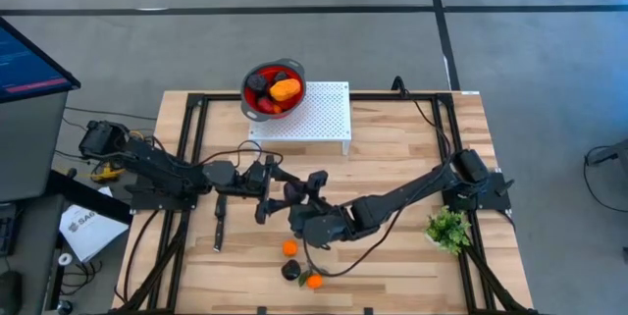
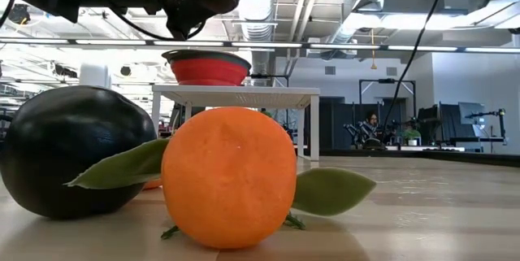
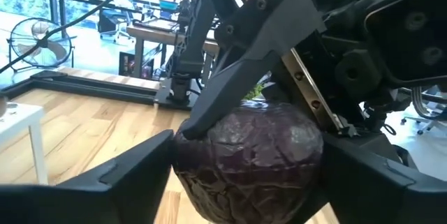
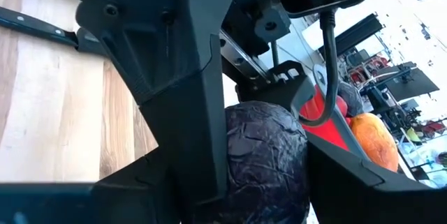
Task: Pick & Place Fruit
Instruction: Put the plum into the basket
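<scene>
Red with a grey rim, the bowl (image 1: 273, 89) sits on a corner of the white perforated stand (image 1: 319, 114) at the far side of the wooden bench (image 1: 392, 158). Inside it lie a larger orange-yellow piece (image 1: 286, 89), a dark purple-black fruit (image 1: 257, 82) and some red ones (image 1: 267, 105).

At mid-bench the two arms meet. The left pincer (image 1: 267, 195) and the right pincer (image 1: 302, 197) are both closed on one wrinkled dark purple fruit (image 3: 248, 158), each from its own side, so the fruit hangs between them above the bench.

On the bench near its front edge lie three loose fruits: a small orange ball (image 1: 289, 248), a dark round fruit (image 1: 291, 271) and, touching it, an orange with green leaves (image 1: 314, 281). A green leafy sprig (image 1: 448, 229) rests near the right arm's base.
</scene>
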Tool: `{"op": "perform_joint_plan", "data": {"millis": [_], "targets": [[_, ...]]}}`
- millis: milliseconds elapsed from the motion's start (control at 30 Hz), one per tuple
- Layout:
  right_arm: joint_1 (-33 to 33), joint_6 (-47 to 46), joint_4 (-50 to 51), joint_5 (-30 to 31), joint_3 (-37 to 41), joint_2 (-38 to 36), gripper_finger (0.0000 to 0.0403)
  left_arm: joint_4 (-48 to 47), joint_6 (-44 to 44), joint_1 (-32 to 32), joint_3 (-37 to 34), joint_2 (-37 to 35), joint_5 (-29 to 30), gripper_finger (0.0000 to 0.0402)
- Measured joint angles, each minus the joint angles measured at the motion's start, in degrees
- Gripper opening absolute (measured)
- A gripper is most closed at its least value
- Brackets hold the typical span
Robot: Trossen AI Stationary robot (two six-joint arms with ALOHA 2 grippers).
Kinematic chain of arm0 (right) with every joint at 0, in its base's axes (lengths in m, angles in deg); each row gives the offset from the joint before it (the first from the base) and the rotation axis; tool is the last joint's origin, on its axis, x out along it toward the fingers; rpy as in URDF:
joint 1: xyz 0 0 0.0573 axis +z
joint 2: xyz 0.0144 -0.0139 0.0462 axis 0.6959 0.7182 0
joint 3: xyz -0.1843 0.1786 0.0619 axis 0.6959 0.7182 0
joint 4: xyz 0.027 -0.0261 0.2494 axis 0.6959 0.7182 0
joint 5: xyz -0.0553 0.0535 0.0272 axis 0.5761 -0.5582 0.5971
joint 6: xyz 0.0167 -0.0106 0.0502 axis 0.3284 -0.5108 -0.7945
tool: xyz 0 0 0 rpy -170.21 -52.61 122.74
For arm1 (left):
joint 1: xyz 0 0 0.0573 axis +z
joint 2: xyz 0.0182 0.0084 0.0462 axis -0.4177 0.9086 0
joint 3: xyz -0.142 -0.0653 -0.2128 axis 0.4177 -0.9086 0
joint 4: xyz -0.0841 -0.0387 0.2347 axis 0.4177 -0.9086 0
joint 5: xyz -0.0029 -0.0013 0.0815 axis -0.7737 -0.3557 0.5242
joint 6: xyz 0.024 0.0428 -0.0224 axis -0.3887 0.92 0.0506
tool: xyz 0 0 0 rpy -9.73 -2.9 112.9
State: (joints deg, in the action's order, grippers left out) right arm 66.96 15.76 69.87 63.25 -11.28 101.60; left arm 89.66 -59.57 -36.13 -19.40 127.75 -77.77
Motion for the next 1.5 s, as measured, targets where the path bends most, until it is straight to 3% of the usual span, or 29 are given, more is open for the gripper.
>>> {"op": "perform_joint_plan", "data": {"millis": [200, 433, 700, 1033, 1200, 1333, 1500], "targets": [[-0.45, -0.09, 0.97, -1.77, 0.00, -0.04, 0.0245, -0.26, -0.03, -0.02, -0.09, 0.00, 0.09, 0.0258], [-0.10, 0.23, 2.92, -0.30, 0.00, -0.04, 0.0312, -0.33, 1.99, 0.00, -0.07, 0.04, 0.68, 0.0276], [4.50, 0.63, 5.04, 11.31, 0.00, -0.02, 0.0353, -0.83, 3.73, -0.02, -0.04, 0.00, -2.51, 0.0268], [12.08, -0.33, 4.93, 27.67, 0.00, -0.02, 0.0341, -0.89, 5.18, -0.24, -0.03, -1.36, -12.89, 0.0273], [13.64, -4.46, 5.38, 32.01, 0.00, -0.02, 0.0335, -0.33, 9.96, -1.06, 0.00, -4.30, -17.41, 0.0275], [13.39, -8.60, 5.43, 32.44, 0.00, -0.02, 0.0330, -0.15, 14.84, -1.88, 0.03, -9.25, -13.92, 0.0277], [11.79, -11.75, 5.47, 32.19, 0.00, -0.02, 0.0325, -5.92, 23.35, 0.25, 2.97, -19.02, -1.87, 0.0275]]}}
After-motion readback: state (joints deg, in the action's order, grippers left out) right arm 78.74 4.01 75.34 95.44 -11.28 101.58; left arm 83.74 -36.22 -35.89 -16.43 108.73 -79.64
